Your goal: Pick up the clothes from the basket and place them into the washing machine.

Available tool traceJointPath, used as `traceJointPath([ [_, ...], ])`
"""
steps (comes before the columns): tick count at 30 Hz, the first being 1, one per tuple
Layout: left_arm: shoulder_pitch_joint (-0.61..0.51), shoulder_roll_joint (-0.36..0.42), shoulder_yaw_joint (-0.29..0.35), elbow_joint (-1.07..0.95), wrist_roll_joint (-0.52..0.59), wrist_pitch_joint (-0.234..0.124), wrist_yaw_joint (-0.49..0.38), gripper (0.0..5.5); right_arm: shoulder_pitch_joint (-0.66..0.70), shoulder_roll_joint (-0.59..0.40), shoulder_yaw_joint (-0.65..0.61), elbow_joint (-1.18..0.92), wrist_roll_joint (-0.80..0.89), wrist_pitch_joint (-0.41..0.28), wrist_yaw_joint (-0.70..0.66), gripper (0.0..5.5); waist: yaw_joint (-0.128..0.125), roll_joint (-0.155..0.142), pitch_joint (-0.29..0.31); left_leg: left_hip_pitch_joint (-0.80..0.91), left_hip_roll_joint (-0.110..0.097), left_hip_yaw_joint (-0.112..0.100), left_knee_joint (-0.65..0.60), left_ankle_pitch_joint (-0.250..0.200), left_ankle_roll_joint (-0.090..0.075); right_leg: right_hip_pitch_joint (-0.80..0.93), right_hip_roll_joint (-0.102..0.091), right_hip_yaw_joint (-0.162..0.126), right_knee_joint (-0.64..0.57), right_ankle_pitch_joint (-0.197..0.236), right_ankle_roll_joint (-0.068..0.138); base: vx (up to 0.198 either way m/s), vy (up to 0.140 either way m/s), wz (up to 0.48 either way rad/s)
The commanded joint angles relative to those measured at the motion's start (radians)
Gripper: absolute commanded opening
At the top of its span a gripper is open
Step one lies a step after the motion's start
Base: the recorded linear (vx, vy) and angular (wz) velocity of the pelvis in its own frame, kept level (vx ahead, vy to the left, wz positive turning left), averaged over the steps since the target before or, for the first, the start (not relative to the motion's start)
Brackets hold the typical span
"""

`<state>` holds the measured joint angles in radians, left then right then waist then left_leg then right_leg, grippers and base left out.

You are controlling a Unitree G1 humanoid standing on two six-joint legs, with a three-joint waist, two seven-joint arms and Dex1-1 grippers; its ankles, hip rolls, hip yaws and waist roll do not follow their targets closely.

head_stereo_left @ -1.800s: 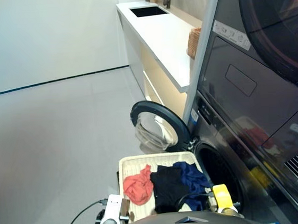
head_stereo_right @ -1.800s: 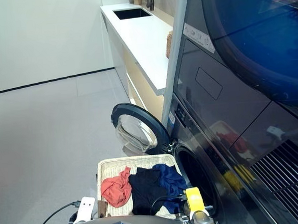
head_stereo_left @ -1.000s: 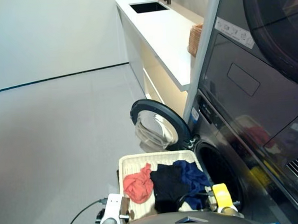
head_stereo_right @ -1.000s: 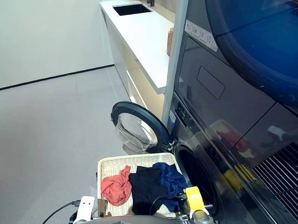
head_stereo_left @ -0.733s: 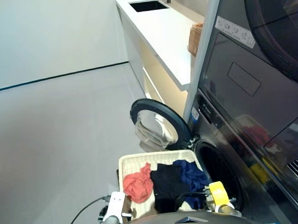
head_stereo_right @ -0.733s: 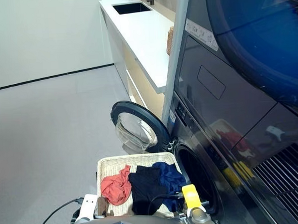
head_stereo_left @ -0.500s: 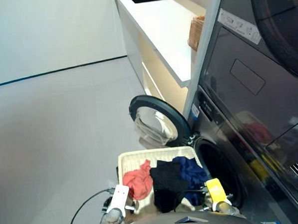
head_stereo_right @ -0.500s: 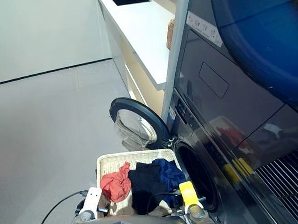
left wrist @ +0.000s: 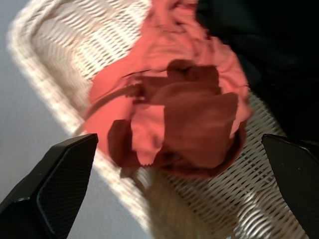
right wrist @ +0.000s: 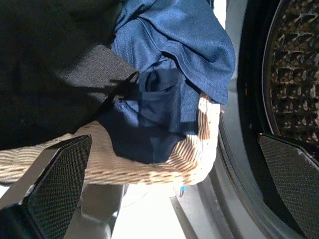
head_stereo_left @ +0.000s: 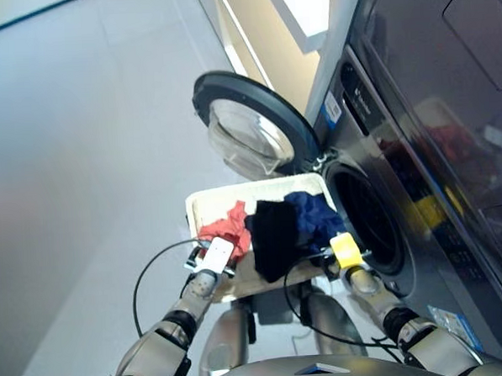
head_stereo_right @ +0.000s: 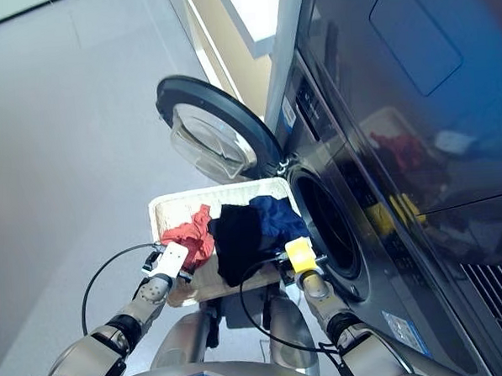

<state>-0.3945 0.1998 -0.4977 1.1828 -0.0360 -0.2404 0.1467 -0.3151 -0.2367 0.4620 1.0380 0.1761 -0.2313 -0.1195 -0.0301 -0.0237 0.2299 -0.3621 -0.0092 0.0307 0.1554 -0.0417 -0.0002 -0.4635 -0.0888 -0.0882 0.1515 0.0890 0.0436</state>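
Note:
The cream wicker basket stands in front of the dark grey washing machine, whose round door hangs open toward the far side. In the basket lie a coral-red garment, a black one reaching toward the near rim, and a navy one closest to the porthole. My left gripper is open just above the coral garment at the basket's near left edge. My right gripper is open over the navy garment at the near right corner, beside the drum opening. Neither holds anything.
A white counter with a lit underside runs along the wall beyond the door. The dark appliance is stacked above the machine. Black cables loop from my wrists. Grey floor spreads out to the left.
The head camera has tipped down sharply. Both arms have stretched forward and their grippers now sit at the basket's near rim. The three garments lie as before.

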Motion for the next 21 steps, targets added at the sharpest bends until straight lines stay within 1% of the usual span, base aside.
traceJointPath([
  [1, -0.053, 0.013, 0.008, -0.008, 0.023, -0.035, 0.030, 5.50, -0.015, -0.020, 0.039, -0.090, 0.043, -0.066, -0.020, 5.50, -0.016, 0.000, -0.020, -0.099, -0.020, 0.038, 0.027, 0.036, 0.012, -0.035, 0.017, 0.019, 0.063, -0.037, 0.036, 0.000, 0.000, 0.000],
  [4, -0.090, 0.021, 0.008, -0.013, 0.019, -0.036, 0.049, 5.50, -0.043, -0.024, 0.047, -0.126, 0.047, -0.073, -0.026, 5.50, -0.021, 0.000, -0.010, -0.148, -0.020, 0.038, 0.048, 0.034, 0.012, -0.076, 0.017, 0.021, 0.074, -0.036, 0.036, 0.000, 0.000, 0.000],
  [8, -0.133, 0.035, 0.020, -0.015, 0.002, -0.033, 0.073, 5.50, -0.078, -0.033, 0.054, -0.190, 0.059, -0.083, -0.037, 5.50, -0.029, -0.001, 0.007, -0.222, -0.015, 0.034, 0.079, 0.034, 0.009, -0.140, 0.013, 0.012, 0.095, -0.034, 0.034, -0.014, -0.001, 0.011],
  [11, -0.168, 0.046, 0.034, -0.012, -0.015, -0.028, 0.090, 5.50, -0.108, -0.035, 0.054, -0.229, 0.072, -0.095, -0.049, 5.50, -0.035, -0.005, 0.019, -0.281, -0.013, 0.036, 0.112, 0.028, 0.009, -0.194, 0.019, 0.016, 0.113, -0.033, 0.032, -0.061, 0.007, 0.027],
  [14, -0.205, 0.066, 0.044, -0.005, -0.027, -0.027, 0.101, 5.50, -0.137, -0.032, 0.055, -0.252, 0.088, -0.108, -0.058, 5.50, -0.042, -0.010, 0.029, -0.344, -0.008, 0.040, 0.143, 0.023, 0.009, -0.250, 0.019, 0.015, 0.127, -0.028, 0.032, -0.063, 0.005, 0.017],
  [15, -0.218, 0.072, 0.047, -0.001, -0.032, -0.026, 0.105, 5.50, -0.145, -0.028, 0.057, -0.248, 0.090, -0.109, -0.061, 5.50, -0.045, -0.009, 0.030, -0.366, -0.007, 0.037, 0.153, 0.022, 0.010, -0.271, 0.021, 0.016, 0.134, -0.026, 0.031, 0.000, 0.000, 0.000],
  [16, -0.229, 0.077, 0.047, 0.005, -0.035, -0.026, 0.109, 5.50, -0.152, -0.024, 0.062, -0.245, 0.090, -0.111, -0.064, 5.50, -0.044, -0.007, 0.032, -0.379, 0.000, 0.029, 0.178, -0.011, 0.005, -0.283, 0.026, 0.019, 0.153, -0.049, 0.036, 0.000, 0.000, 0.000],
  [20, -0.267, 0.096, 0.068, -0.001, -0.072, -0.022, 0.124, 5.50, -0.171, -0.024, 0.074, -0.267, 0.098, -0.120, -0.072, 5.50, -0.051, -0.007, 0.037, -0.466, 0.006, 0.024, 0.227, -0.017, 0.004, -0.364, 0.030, 0.021, 0.184, -0.049, 0.033, -0.015, 0.005, -0.002],
  [21, -0.275, 0.102, 0.075, 0.003, -0.088, -0.021, 0.125, 5.50, -0.173, -0.025, 0.073, -0.281, 0.104, -0.124, -0.073, 5.50, -0.055, -0.009, 0.040, -0.490, 0.007, 0.025, 0.241, -0.020, 0.004, -0.385, 0.032, 0.022, 0.192, -0.047, 0.033, -0.061, 0.014, -0.010],
])
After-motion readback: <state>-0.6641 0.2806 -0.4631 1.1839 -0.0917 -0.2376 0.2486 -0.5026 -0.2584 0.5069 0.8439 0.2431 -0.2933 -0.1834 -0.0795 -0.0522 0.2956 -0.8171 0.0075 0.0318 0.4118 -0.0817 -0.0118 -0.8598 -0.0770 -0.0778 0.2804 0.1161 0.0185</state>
